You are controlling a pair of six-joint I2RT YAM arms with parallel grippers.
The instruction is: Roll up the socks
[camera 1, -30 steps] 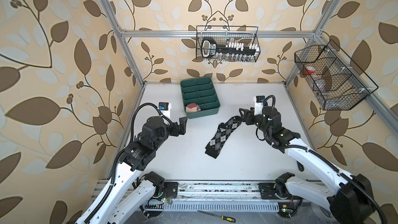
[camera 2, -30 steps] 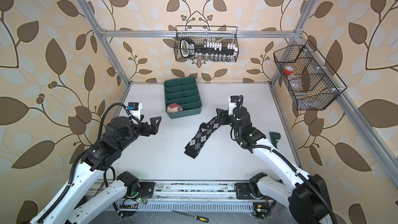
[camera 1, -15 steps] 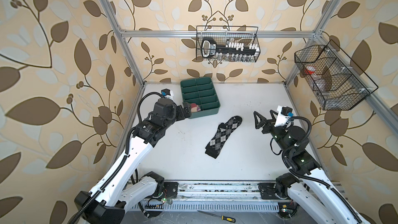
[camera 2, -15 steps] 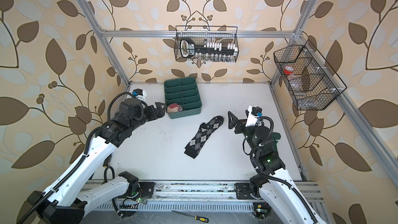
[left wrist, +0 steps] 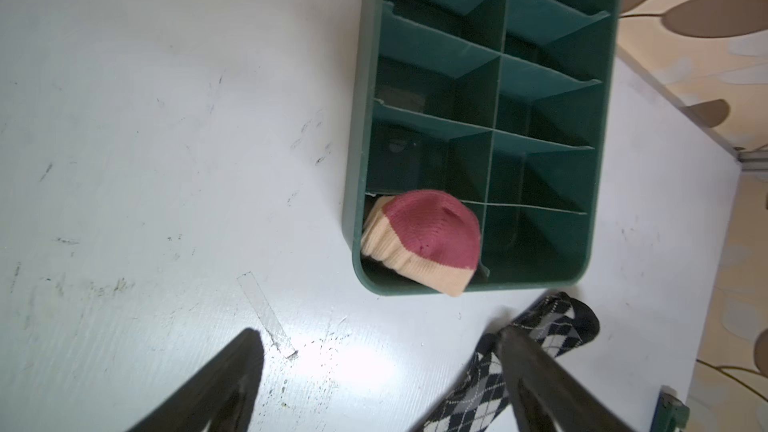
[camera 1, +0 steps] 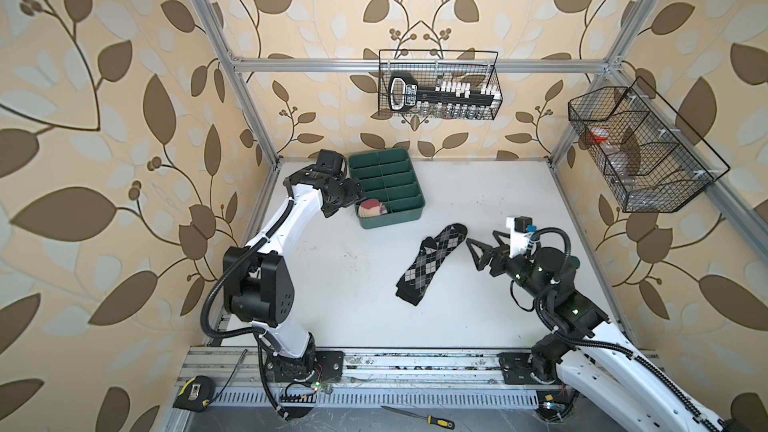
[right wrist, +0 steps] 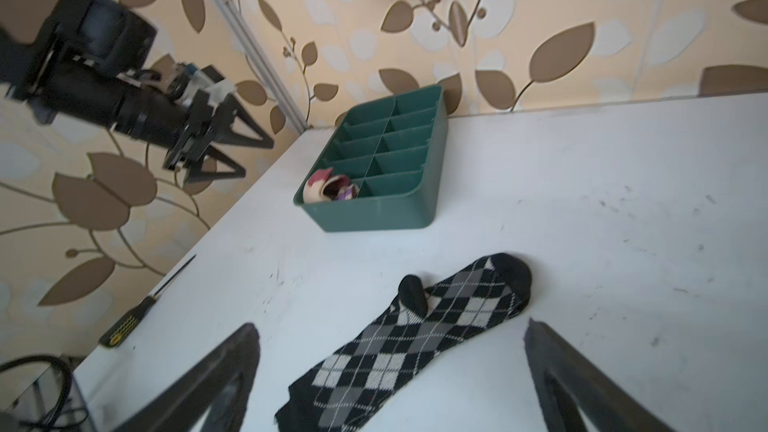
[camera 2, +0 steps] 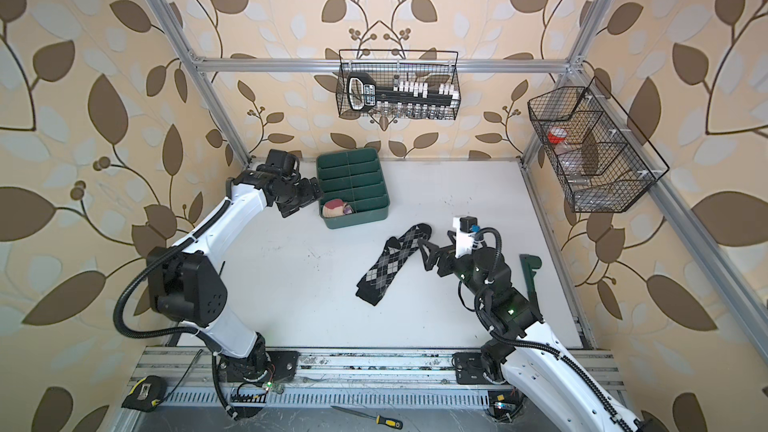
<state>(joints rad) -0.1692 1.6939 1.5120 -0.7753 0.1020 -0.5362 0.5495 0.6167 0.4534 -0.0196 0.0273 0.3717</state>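
The black-grey-white argyle sock (camera 1: pixel 432 268) (camera 2: pixel 390 268) (right wrist: pixel 415 338) lies flat and stretched out on the white table in both top views. The beige sock with the maroon toe (camera 1: pixel 372 208) (camera 2: pixel 336 209) (left wrist: pixel 419 238) sits bunched in the near-left compartment of the green tray (camera 1: pixel 390 222) (left wrist: pixel 357 118). My left gripper (camera 1: pixel 349 197) (left wrist: pixel 380 336) hovers open just left of the tray, holding nothing. My right gripper (camera 1: pixel 482 243) (right wrist: pixel 390 324) is open just right of the argyle sock's toe end, apart from it.
A wire basket (camera 1: pixel 438 85) hangs on the back wall and another (camera 1: pixel 640 147) on the right wall. A green tool (camera 2: pixel 530 268) lies by the right arm. A screwdriver (camera 1: pixel 419 409) and a tape measure (camera 1: pixel 193 394) lie below the front rail.
My right gripper has moved a little toward the front; the argyle sock still lies flat. My left gripper has travelled from the near left up beside the tray.
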